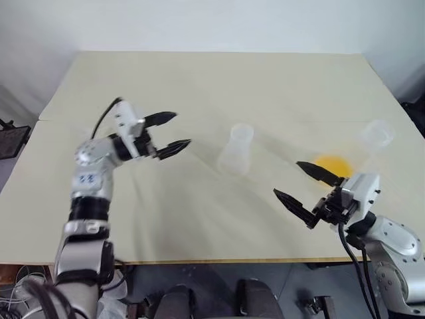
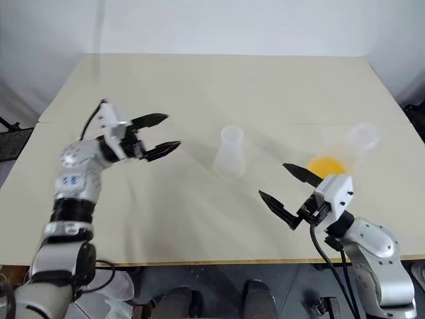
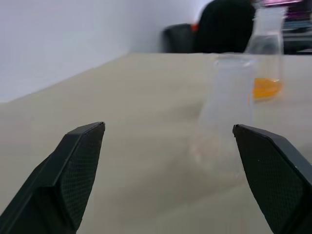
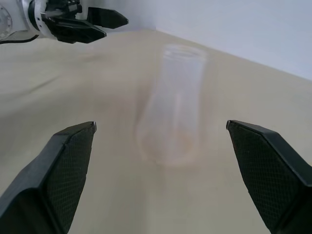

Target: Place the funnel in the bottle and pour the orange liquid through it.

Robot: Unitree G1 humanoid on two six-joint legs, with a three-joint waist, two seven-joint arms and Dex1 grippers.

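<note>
Right now my left gripper (image 1: 167, 134) hangs over the table's (image 1: 199, 80) left side, jaws spread wide and empty, pointing right toward the bottle (image 1: 236, 150). That bottle stands upright mid-table; a funnel may sit in its mouth, but I can't tell. Further right, my right gripper (image 1: 303, 183) is also wide open and holding nothing. The orange liquid (image 1: 332, 163) sits in a clear flask (image 1: 372, 138) just behind it, so I judge the right arm nearer for the pour.
</note>
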